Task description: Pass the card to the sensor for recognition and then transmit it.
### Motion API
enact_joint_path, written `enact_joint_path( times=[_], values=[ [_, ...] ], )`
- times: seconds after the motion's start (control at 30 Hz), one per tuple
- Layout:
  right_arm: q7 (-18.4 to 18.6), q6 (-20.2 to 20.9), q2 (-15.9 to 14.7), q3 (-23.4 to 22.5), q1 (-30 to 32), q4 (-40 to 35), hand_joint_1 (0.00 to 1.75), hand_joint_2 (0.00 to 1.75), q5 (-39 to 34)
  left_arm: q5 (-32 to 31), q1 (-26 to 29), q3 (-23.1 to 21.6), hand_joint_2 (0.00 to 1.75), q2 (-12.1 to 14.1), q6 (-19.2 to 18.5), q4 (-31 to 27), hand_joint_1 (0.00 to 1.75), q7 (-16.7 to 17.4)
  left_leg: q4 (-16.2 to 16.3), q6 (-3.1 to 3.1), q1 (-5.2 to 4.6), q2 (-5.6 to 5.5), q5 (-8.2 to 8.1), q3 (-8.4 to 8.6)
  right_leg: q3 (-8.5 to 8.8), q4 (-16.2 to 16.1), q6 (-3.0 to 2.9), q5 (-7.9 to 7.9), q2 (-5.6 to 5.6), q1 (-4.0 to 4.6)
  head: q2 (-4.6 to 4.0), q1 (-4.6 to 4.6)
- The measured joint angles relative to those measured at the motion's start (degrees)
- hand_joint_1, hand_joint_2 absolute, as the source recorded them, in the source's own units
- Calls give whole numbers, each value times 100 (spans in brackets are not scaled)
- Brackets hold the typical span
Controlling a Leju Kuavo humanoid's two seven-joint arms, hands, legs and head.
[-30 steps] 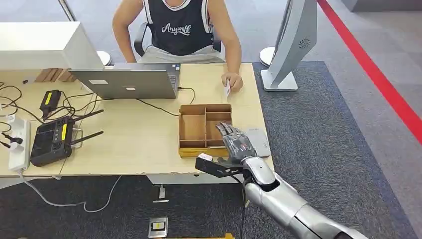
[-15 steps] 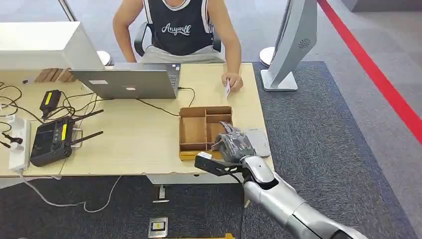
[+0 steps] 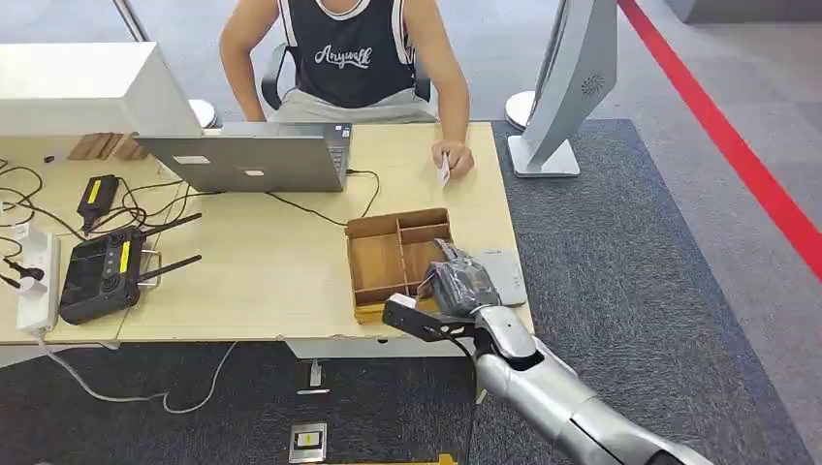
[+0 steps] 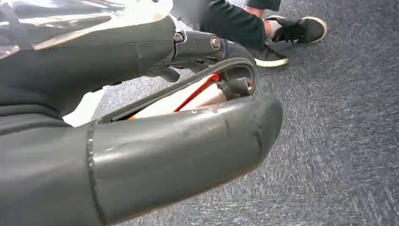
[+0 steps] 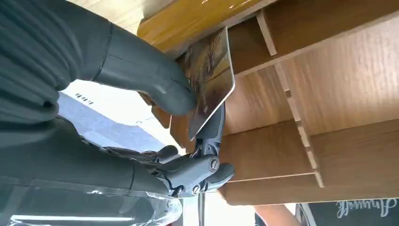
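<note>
My right hand (image 3: 458,281) reaches into the near right compartment of the wooden divided tray (image 3: 373,262). In the right wrist view its thumb (image 5: 141,75) and a dark finger pinch a glossy dark-patterned card (image 5: 211,80), which stands tilted on edge against the tray's wall (image 5: 339,89). A flat grey sensor pad (image 3: 506,274) lies on the table just right of the tray, partly hidden by my hand. My left hand (image 4: 188,117) hangs over grey carpet with its fingers curved above the thumb and nothing in them.
A person sits at the far side of the table, holding a white card (image 3: 443,172) beside a laptop (image 3: 254,155). A black controller (image 3: 102,274), cables and a power strip (image 3: 34,281) lie at the left. A monitor stand (image 3: 557,92) rises at the right.
My right hand's fingers went from stretched over the tray to curled around the card. The tray has twisted on the table, its near corner pushed rightward.
</note>
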Motion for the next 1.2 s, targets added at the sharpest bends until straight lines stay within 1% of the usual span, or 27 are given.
enact_joint_path(
  times=[0.13, 0.23, 0.27, 0.43, 0.6, 0.77, 0.83, 1.0, 1.2],
  values=[
    [17, -165, -30, -45, 44, -61, 175, 175, 41, 0, 2, -4, 0, 0, 0, 0, 0, -20, 0, 0, 0, 0, 0, -1, 0, 0, 0, 0, 0, 0, 0, 0],
    [-31, -468, -66, -151, 38, -186, 175, 175, 120, 0, 4, -7, 0, 0, 7, 0, 0, -20, 0, 0, 0, 0, 0, -2, 1, 1, 0, 1, 0, 0, 0, 0],
    [-35, -514, -87, -199, 19, -271, 175, 175, 151, 0, 6, -7, 0, 0, 9, 0, 0, -20, 0, 0, 0, 0, 0, -2, 1, 1, 0, 1, 0, 0, 0, 0],
    [-77, -693, -221, -501, -295, -719, 175, 175, 302, 0, 11, -9, 0, 0, 42, 0, 0, -63, 1, 0, -1, 0, 1, -1, 1, 0, 0, 2, 0, 0, 0, 0],
    [-79, -693, -341, -739, -597, -1115, 175, 175, 313, 0, 12, -9, 0, 0, 74, 0, 0, -87, 1, 0, -1, 0, 1, -1, 1, 1, 1, 2, 0, 0, 0, 0],
    [-50, -693, -391, -872, -711, -1318, 175, 175, 310, 0, 12, -9, 0, -2, 76, 0, 0, -101, 1, 0, -1, -1, 1, -4, 0, 2, 0, 2, 0, 0, 0, 0],
    [-59, -686, -413, -949, -868, -1410, 175, 175, 284, 0, 12, -9, 0, -11, 77, 0, 0, -131, 1, 0, -1, 1, 1, -5, -2, 2, 0, 2, 0, -1, 0, 0],
    [-197, -443, -380, -992, -1282, -1285, 175, 175, 100, -7, 9, -52, 0, -22, 74, 0, 0, -208, 0, 0, -1, 0, 1, -5, 0, 2, 0, 2, 0, 0, 0, 0],
    [-518, -356, -158, -920, -1833, -482, 175, 175, 15, -7, -10, -212, 0, -24, 9, 0, 0, -173, 0, -2, 0, -1, 3, -6, 0, 6, 0, 3, 0, 0, 0, 0]
  ],
)
